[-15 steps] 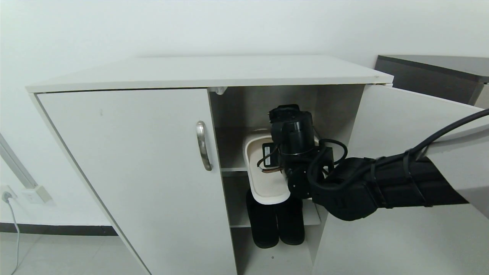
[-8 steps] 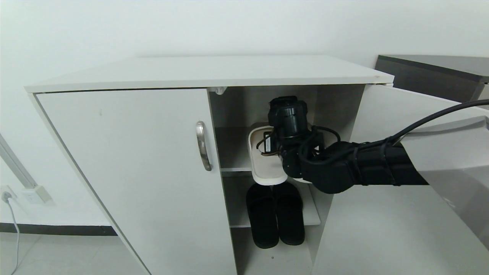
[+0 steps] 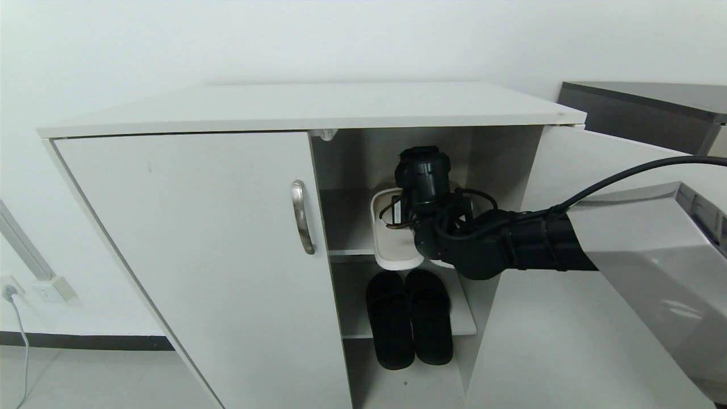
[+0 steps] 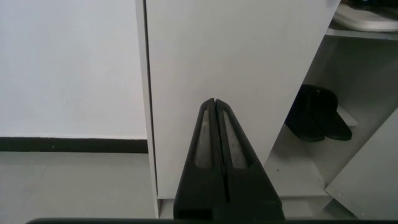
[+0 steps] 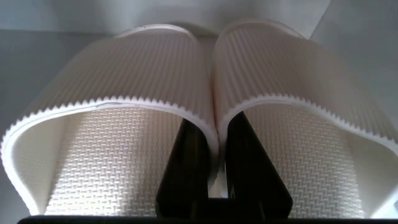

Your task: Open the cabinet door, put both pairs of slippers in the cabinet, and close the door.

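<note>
We see the white cabinet (image 3: 312, 108) with its left door (image 3: 187, 255) closed, a metal handle (image 3: 303, 217) standing upright near that door's inner edge, and its right door (image 3: 568, 341) swung wide open toward us. The right arm (image 3: 511, 250) reaches in through the opening at the height of the upper shelf (image 3: 341, 250). In the right wrist view the right gripper (image 5: 216, 134) is clamped on the white slippers (image 5: 155, 81). One finger (image 5: 186, 162) sits inside each slipper and the two neighbouring strap edges are pinched between them, so the pair is held side by side with the toes pointing into the cabinet. From the head view the white slippers are at the upper shelf, their heels jutting out past its front edge; we cannot tell whether the soles rest on the board. Below them the black slippers (image 3: 409, 318) lie side by side on the lower shelf (image 3: 466, 324), toes inward, heels overhanging its front edge. The left gripper (image 4: 214, 107) hangs outside the cabinet, low down and facing the closed left door, its two fingers pressed together with nothing between them. A wall socket (image 3: 8, 291) with a cable (image 3: 23, 346) sits left of the cabinet, and a dark piece of furniture (image 3: 642, 113) stands behind the open door.
</note>
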Available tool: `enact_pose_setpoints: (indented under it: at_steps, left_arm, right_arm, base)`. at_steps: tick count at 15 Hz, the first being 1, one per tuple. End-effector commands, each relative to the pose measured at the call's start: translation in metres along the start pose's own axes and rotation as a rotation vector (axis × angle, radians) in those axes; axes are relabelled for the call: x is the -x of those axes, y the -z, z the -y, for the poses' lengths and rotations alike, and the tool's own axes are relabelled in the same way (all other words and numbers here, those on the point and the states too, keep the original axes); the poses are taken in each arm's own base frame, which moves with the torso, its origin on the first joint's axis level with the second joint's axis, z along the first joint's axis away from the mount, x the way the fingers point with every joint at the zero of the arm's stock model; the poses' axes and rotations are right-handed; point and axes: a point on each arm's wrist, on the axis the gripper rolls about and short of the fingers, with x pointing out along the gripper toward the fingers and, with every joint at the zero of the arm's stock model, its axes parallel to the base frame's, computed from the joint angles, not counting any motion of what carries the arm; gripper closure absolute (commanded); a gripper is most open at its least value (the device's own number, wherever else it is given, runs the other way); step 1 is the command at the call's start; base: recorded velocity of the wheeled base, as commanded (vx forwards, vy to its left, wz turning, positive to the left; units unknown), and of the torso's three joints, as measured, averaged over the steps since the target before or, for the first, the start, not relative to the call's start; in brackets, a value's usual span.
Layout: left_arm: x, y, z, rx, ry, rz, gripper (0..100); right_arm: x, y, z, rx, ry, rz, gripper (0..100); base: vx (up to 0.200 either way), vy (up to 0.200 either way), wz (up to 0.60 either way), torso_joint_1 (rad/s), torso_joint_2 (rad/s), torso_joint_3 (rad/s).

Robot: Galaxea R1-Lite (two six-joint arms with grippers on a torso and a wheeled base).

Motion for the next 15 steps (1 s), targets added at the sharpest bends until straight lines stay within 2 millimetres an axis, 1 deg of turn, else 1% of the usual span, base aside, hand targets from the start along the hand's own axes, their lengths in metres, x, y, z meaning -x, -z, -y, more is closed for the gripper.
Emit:
enact_pose_setpoints:
  at_steps: [1,6,7,11,15]
  left_arm:
    - [0.0,0.0,0.0,0.0,-0.001,0.0,100]
    - [0.0,0.0,0.0,0.0,-0.002,0.0,100]
    - [0.0,0.0,0.0,0.0,-0.002,0.0,100]
    - [0.0,0.0,0.0,0.0,-0.002,0.0,100]
    - [0.0,0.0,0.0,0.002,-0.021,0.002,100]
  right_arm:
    - [-0.003,0.004,0.0,0.004,0.004,-0.006,100]
    - [-0.005,0.008,0.0,0.011,0.008,-0.014,100]
    - [-0.006,0.008,0.001,0.013,0.01,-0.017,0]
    - [0.0,0.014,0.001,0.036,0.005,-0.045,0]
    - [0.017,0.01,0.004,0.043,-0.011,-0.054,0]
  base:
    - [0.0,0.0,0.0,0.0,0.0,0.0]
    - [0.0,0.0,0.0,0.0,0.0,0.0]
    - [0.0,0.0,0.0,0.0,0.0,0.0]
    - [0.0,0.0,0.0,0.0,0.0,0.0]
    - [0.0,0.0,0.0,0.0,0.0,0.0]
